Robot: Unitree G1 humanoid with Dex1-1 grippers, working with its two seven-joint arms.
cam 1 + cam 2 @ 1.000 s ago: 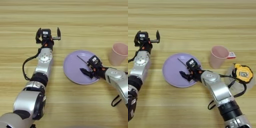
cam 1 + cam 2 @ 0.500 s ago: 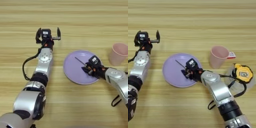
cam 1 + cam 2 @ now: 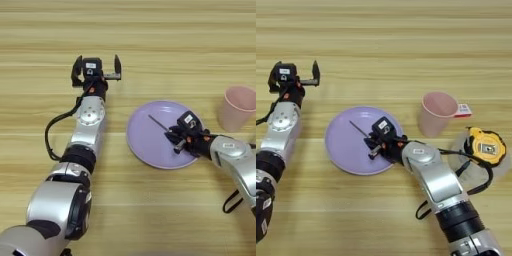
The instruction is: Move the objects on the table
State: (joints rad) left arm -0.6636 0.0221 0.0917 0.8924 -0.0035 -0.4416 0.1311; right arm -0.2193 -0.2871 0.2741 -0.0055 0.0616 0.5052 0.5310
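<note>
Reaching over one round lavender plate [image 3: 348, 145], right gripper [image 3: 376, 143] with black fingers pinched around small screwdriver [image 3: 162, 125]; thin dark shaft visible pointing up-left across plate surface, tip touching or just above plate, cannot tell which. Handle mostly hidden inside gripper, colour not readable. Plate flat on light wooden table [image 3: 150, 45], near middle of scene. Right arm entering from lower right, forearm silver, lying across table toward plate's right rim.

Parked further left and further back: left gripper [image 3: 96, 70], two black fingers spread wide apart, holding nothing, pointing away from robot. Left arm stretched straight up from lower left, black cable looping beside it.

Counted on right side: one pink cup [image 3: 437, 113], upright, open mouth up, just right of plate, not touching it. One small white tag with red mark [image 3: 464, 109] right beside cup rim. One yellow-black gadget [image 3: 484, 147] near right edge, well apart from plate, resting on one clear wide tape roll [image 3: 466, 165], faint and hard to outline. One long black strap [image 3: 456, 187] trailing from gadget down and left, passing close to right arm.

Totals: one plate, one screwdriver, one cup, one gadget, one tape roll, two grippers.
</note>
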